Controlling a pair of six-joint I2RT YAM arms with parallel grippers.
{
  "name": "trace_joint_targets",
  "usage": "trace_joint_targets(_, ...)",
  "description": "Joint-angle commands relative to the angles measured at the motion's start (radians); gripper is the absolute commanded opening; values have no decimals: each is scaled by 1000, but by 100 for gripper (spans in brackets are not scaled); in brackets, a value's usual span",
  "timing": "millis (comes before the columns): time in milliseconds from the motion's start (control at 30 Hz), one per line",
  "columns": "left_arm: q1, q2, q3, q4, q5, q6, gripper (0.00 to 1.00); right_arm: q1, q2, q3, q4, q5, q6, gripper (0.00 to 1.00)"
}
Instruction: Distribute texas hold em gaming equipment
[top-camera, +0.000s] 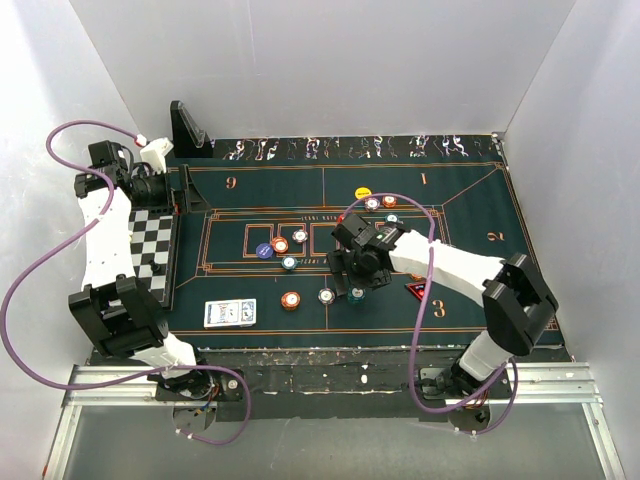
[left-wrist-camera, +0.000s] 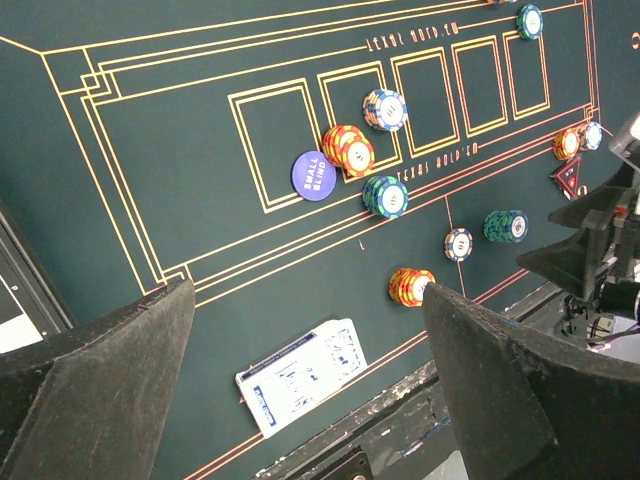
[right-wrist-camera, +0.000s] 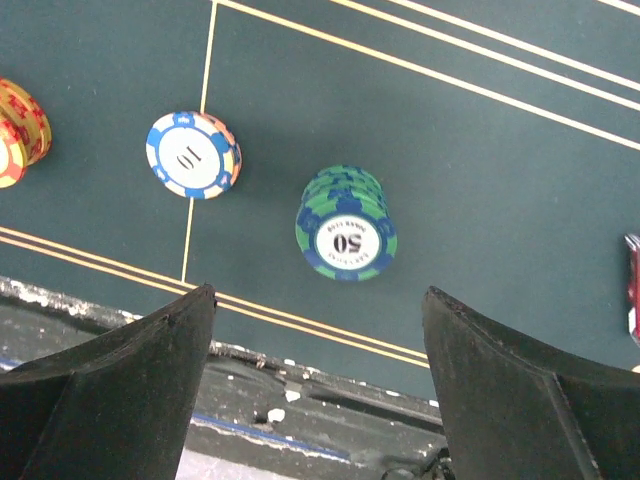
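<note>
The dark green, orange-lined felt mat covers the table, and the black-and-white chequered board lies along its left edge. At the mat's near left lie the blue-and-white playing cards, flat and overlapping. To their right, along the near border, stand the orange chip stack, the white-and-blue chip stack and the green-and-blue chip stack, each apart from the next. The red triangular marker lies further right. Behind this row, the round blue disc lies just left of the orange-and-red chip stack. The white chip stack stands behind that stack to its right, and the teal chip stack in front. Farther back and right, the round yellow disc lies beside a cluster of small round chips.
</note>
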Motion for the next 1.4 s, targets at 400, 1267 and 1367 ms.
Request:
trace_joint_targets(400,6,-58,2,-18,27,15,98,24,162,-3,94,68,28,90)
trace_joint_targets(1267,6,-55,11,-19,30,11,98,23,155,-32,99,84,63,56)
trace_joint_targets(1367,6,-55,7,-19,31,11,98,23,146,-34,97,82,65,53)
